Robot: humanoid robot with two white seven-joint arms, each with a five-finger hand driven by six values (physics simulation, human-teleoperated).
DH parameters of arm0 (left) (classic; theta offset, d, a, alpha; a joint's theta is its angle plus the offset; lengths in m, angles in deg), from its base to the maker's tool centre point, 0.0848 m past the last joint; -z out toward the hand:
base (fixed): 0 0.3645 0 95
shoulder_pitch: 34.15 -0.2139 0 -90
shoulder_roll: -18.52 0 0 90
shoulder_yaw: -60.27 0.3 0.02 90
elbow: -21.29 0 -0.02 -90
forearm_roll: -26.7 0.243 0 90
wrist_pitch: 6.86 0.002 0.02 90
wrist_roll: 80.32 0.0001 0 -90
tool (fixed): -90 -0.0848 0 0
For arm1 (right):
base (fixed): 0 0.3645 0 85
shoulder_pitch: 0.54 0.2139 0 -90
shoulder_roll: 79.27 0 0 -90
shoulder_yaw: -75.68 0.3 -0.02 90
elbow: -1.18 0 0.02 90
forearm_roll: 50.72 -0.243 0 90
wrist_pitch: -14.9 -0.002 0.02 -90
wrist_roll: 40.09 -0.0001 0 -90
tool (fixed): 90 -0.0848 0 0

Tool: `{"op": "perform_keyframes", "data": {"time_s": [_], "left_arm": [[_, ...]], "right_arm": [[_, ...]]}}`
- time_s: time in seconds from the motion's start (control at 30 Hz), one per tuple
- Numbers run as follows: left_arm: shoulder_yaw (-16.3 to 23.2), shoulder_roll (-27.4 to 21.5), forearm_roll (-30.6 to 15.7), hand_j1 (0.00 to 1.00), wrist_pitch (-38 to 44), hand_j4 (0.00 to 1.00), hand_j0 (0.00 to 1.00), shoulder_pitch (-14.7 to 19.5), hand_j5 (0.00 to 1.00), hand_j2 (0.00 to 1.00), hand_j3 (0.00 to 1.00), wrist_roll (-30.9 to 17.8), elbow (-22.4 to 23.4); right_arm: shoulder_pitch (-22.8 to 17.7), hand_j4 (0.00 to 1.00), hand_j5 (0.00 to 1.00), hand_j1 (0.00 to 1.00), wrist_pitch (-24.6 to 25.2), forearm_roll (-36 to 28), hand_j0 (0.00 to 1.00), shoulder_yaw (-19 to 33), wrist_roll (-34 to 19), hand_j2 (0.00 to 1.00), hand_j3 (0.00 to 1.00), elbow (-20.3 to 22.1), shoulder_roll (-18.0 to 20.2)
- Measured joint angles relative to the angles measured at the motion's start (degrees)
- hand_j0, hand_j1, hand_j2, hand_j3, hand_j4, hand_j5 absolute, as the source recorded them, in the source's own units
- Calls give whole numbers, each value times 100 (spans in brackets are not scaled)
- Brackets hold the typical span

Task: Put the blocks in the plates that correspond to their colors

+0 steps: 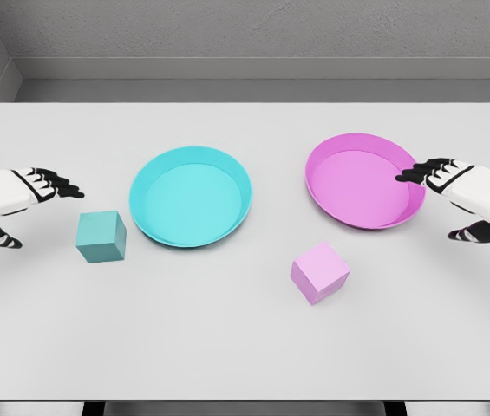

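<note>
A teal block (101, 236) sits on the white table, just left of a cyan plate (145, 218). A pink block (320, 272) lies in front of and between the two plates. The pink plate (323, 186) stands right of centre and holds nothing. My left hand (36, 201) hovers at the left edge, up and left of the teal block, its fingers spread and holding nothing. At the right edge my right hand (444, 195) reaches over the pink plate's right rim, open with nothing in it.
The white table (245, 347) fills the view, its front edge at the bottom. A grey wall and floor lie behind its far edge.
</note>
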Motion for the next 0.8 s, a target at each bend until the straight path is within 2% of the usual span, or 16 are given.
{"op": "perform_keyframes", "data": {"time_s": [0.17, 0.2, 0.27, 0.33, 0.37, 0.47, 0.67, 0.73, 0.8], "left_arm": [[4, 44, 118, 100, 0, 100, 100, 18, 100, 100, 100, -4, 6], [3, 81, 189, 100, 2, 100, 100, 43, 100, 100, 100, -3, 9], [3, 213, 412, 100, 1, 100, 100, 81, 100, 100, 100, -4, 12], [4, 350, 621, 100, 3, 100, 100, 105, 100, 100, 100, -4, 17], [0, 428, 744, 100, 1, 100, 100, 167, 100, 100, 100, -4, 18], [10, 651, 1075, 100, 0, 100, 100, 176, 100, 100, 100, -4, 22], [96, 892, 1328, 100, 1, 100, 100, 299, 100, 100, 100, -4, 16], [226, 973, 1388, 100, 3, 100, 100, 509, 100, 100, 100, -4, 22], [367, 1045, 1463, 100, 2, 100, 100, 554, 100, 100, 100, -4, 31]], "right_arm": [[211, 100, 100, 100, -93, -2, 100, -29, -134, 100, 100, 2, -28], [360, 100, 100, 100, -96, -4, 100, -71, -167, 100, 100, 2, -49], [1070, 100, 100, 100, -88, 0, 100, -368, -333, 100, 100, 3, -144], [1838, 100, 100, 100, -64, -19, 100, -938, -610, 100, 100, 0, -326], [2067, 100, 100, 100, -63, 12, 100, -1259, -721, 100, 100, -2, -440], [2180, 100, 100, 100, -54, -7, 100, -1918, -945, 100, 100, -3, -685], [2610, 100, 100, 100, -110, -5, 100, -2493, -1152, 100, 100, 2, -947], [2724, 100, 100, 100, -290, -5, 100, -2669, -1257, 100, 100, 2, -1037], [2742, 100, 100, 100, -595, -2, 100, -2790, -1369, 100, 100, 2, -1109]]}}
